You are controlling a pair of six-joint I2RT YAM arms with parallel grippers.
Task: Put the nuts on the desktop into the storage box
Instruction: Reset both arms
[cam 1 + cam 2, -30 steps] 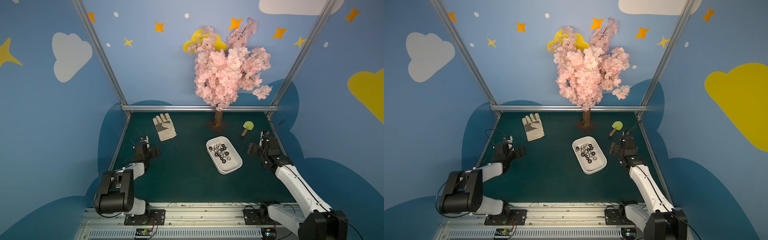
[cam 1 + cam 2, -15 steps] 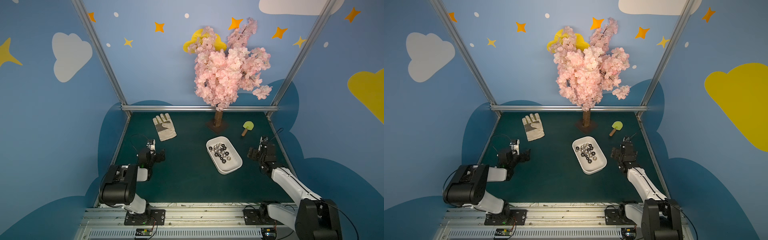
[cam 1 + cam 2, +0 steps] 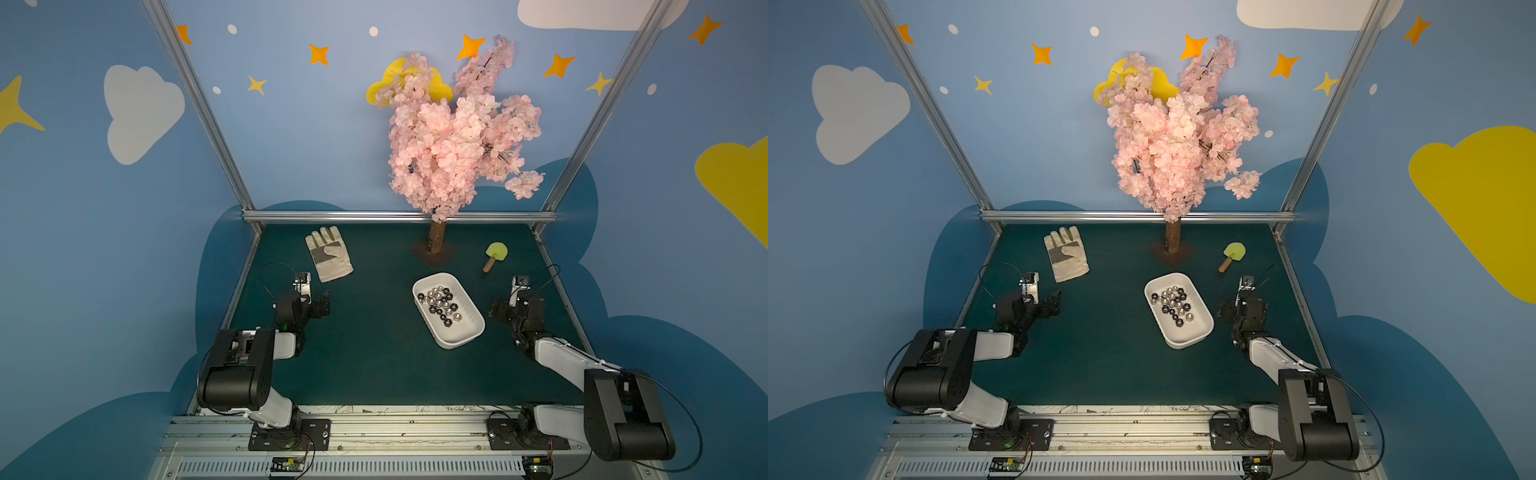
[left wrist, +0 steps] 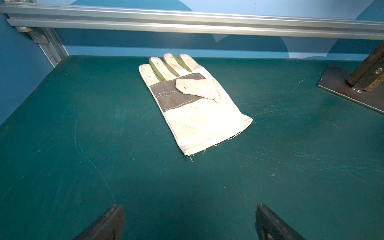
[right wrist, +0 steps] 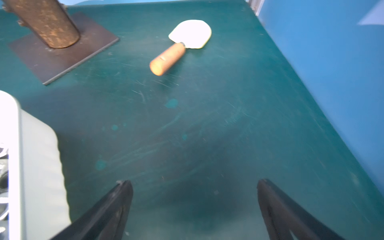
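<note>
Folding the right arm back since a second ago, parking left gripper (image 3: 312, 296) and right gripper (image 3: 508, 301) wide, empty in a top view, with the nuts (image 3: 440, 305) inside the storage box (image 3: 461, 341), long axis slanting far-centre to near-right, none showing on the desktop (image 3: 374, 357): likely finishing. Facing the glove (image 4: 193, 104) in the left wrist view, the trowel in the right, jaws spread.

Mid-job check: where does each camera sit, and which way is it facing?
Top views: high above the arm bases, looking down and forward over the desktop; left arm, right arm, storage box holding nuts.
Left wrist: low over the desktop, facing the glove; left pincer, tips open.
Right wrist: low beside the storage box, facing the trowel; right pincer, tips open.
Shared: both wrist views catch the tree base.
</note>
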